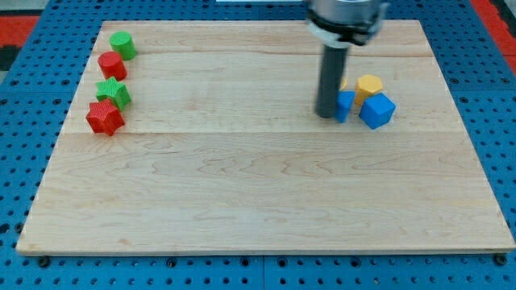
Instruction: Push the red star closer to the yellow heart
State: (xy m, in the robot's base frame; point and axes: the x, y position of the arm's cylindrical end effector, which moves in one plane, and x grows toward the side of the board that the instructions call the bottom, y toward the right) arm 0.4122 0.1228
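The red star (105,118) lies near the board's left edge, just below a green star (114,92). The yellow heart (345,84) is at the view's right, mostly hidden behind my rod; only a small yellow part shows. My tip (326,114) rests on the board, touching the left side of a small blue block (345,105). The tip is far to the right of the red star.
A red cylinder (112,64) and a green cylinder (122,44) sit above the green star. A yellow hexagon (369,84) and a blue cube (377,110) sit right of the tip. The wooden board (258,201) lies on a blue pegboard.
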